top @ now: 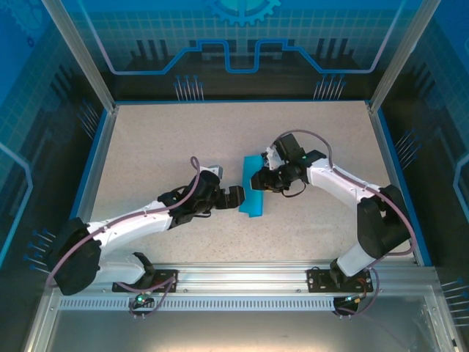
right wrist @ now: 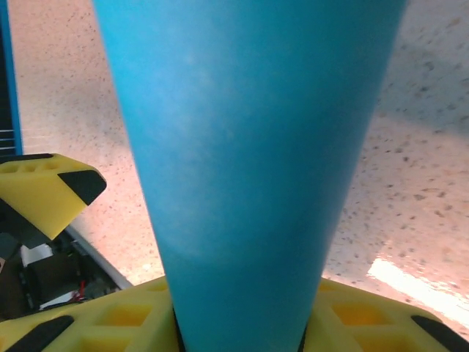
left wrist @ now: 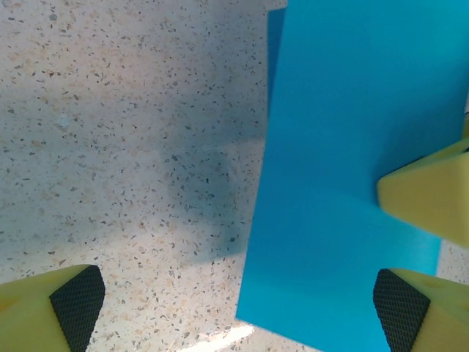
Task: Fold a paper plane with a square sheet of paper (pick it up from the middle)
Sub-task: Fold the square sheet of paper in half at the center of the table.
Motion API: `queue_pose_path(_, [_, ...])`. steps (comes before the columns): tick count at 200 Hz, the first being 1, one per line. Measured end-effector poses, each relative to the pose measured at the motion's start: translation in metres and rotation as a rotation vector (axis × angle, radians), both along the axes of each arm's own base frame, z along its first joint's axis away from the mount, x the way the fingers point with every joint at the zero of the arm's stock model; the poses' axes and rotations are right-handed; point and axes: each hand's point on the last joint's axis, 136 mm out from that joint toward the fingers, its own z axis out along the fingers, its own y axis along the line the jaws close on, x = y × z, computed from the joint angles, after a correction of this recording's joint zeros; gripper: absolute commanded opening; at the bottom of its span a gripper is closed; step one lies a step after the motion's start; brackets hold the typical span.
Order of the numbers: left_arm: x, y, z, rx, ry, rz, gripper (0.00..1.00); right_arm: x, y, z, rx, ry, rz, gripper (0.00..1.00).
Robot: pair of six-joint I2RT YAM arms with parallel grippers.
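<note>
a: which step are you on?

b: an early fold, by my reading. the square sheet of paper (top: 251,189) is in the middle of the table (top: 161,139), between your two grippers. from above it shows as a narrow strip running away from the bases, not a full square, so i judge it is being doubled over or curled. there is no pointed dart shape yet.

a: and your grippers?

b: your right gripper (top: 265,178) is clamped on the sheet's right side. in its wrist view the blue paper rises from between the yellow fingers (right wrist: 352,323) as a curved, tapering band. your left gripper (top: 233,196) hangs just beside the sheet's left edge, fingers wide apart and holding nothing. its black pads (left wrist: 73,302) frame bare table and the flat part of the sheet.

a: what does the next move call for?

b: i'd bring the lifted edge squarely onto the opposite one, then run the left gripper along the bend to set the crease. paper this thin may slip or crease crookedly if you let go before it is pinned.

a: anything to read?

b: nothing. the sheet is plain blue and the fingers are yellow and black. the back panel (top: 242,11) carries a gear outline and grid lines, but no words i can make out.
</note>
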Motion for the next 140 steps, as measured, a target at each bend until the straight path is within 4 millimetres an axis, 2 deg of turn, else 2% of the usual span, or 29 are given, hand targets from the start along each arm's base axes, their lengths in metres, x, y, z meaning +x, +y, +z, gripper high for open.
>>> queue_pose_path(19, [-0.001, -0.001, 0.0, -0.004, 0.003, -0.006, 0.98, -0.005, -0.005, -0.018, 0.009, 0.052, -0.014, 0.41])
queue_pose_path(40, [-0.003, -0.004, 0.0, -0.017, 0.011, -0.023, 0.99, -0.009, -0.02, -0.039, -0.016, 0.104, -0.048, 0.43])
queue_pose_path(55, [-0.004, -0.007, 0.001, -0.028, 0.016, -0.036, 0.99, -0.009, -0.032, -0.048, -0.034, 0.122, -0.073, 0.48])
queue_pose_path(89, [-0.008, -0.014, -0.005, -0.041, 0.044, -0.068, 0.99, -0.005, -0.059, -0.059, -0.089, 0.124, -0.112, 0.6])
queue_pose_path(140, [-0.011, -0.018, -0.011, -0.045, 0.069, -0.089, 0.99, -0.008, -0.088, -0.067, -0.171, 0.135, -0.125, 0.7])
